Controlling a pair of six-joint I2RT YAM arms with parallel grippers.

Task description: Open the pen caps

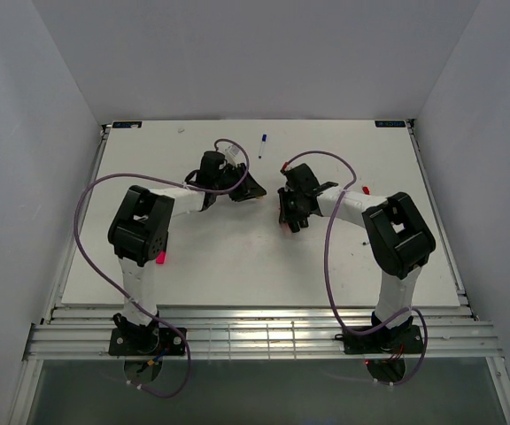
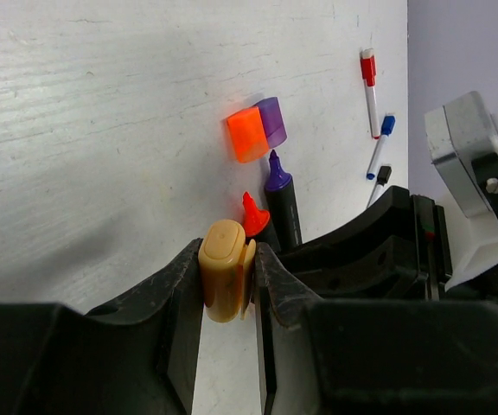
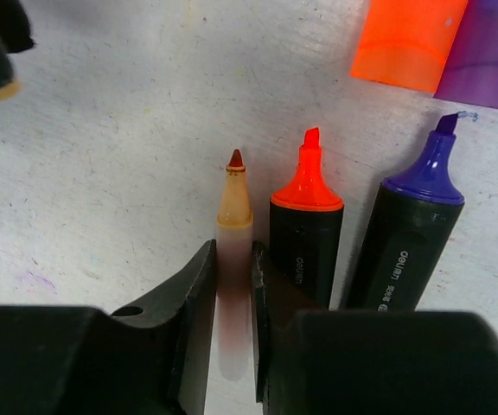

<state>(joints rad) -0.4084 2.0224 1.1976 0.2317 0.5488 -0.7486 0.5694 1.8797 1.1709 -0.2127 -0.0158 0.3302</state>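
Note:
My left gripper [image 2: 229, 255] is shut on a tan pen cap [image 2: 223, 277], held off its pen. My right gripper [image 3: 232, 255] is shut on the pale, uncapped pen barrel [image 3: 234, 216] with a tan, brown-tipped nib. Beside it lie an uncapped orange marker [image 3: 305, 233] and an uncapped purple marker [image 3: 413, 233], both with black barrels. A loose orange cap [image 2: 249, 134] and a purple cap [image 2: 272, 121] lie side by side on the table just beyond them. In the top view the two grippers, left [image 1: 246, 188] and right [image 1: 289, 212], face each other at mid-table.
Three thin capped pens lie further off: red-capped [image 2: 369, 86], blue-capped [image 2: 380, 143] and black-capped [image 2: 379, 181]. The blue one also shows in the top view [image 1: 262, 144]. The white table [image 1: 237, 257] is walled on three sides. Purple cables loop over both arms.

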